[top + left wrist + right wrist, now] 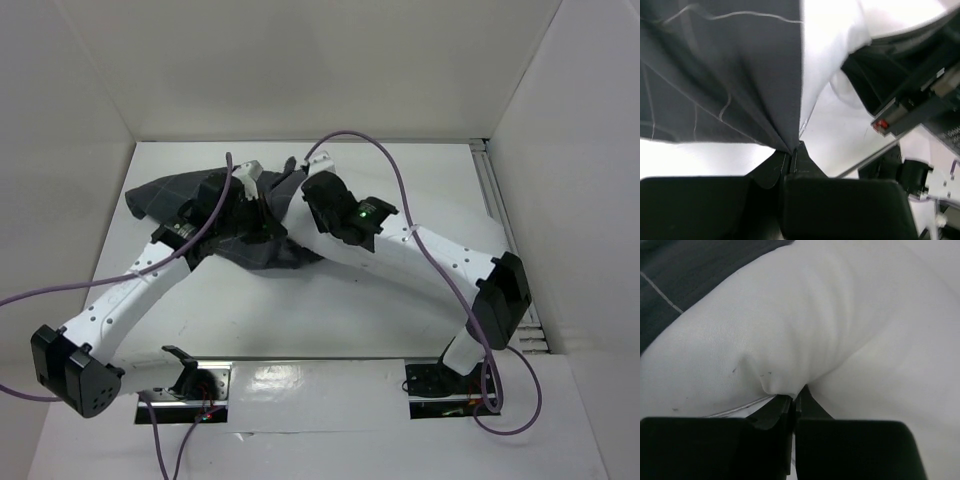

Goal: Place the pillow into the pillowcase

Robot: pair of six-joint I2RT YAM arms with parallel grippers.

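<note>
A white table (330, 310) boxed in by white walls, seen from above. 2 white robot arms reach in from the near edge and meet over a heap of cloth toward the far left: the left arm (130, 290) and the right arm (440, 255).

The heap is the pillowcase (160, 195), dark grey with a thin pale grid, limp and creased, lying rumpled on the table. The pillow (830, 325), plain white and puffy, lies against it and is largely in view from above, stretching to the right beneath and beyond the right arm. How far inside the case it sits cannot be told.

The left gripper (792, 150) is fully closed, pinching a straight edge of the pillowcase into a taut pleat, with white pillow just beside it. The right gripper (795, 399) is also fully closed, nipping a small pucker of the pillow's cover.

Both things look light and very soft. The pillow will likely sag and bulge, so a corner or seam gives the surest hold. The case is best held at its open hem.
</note>
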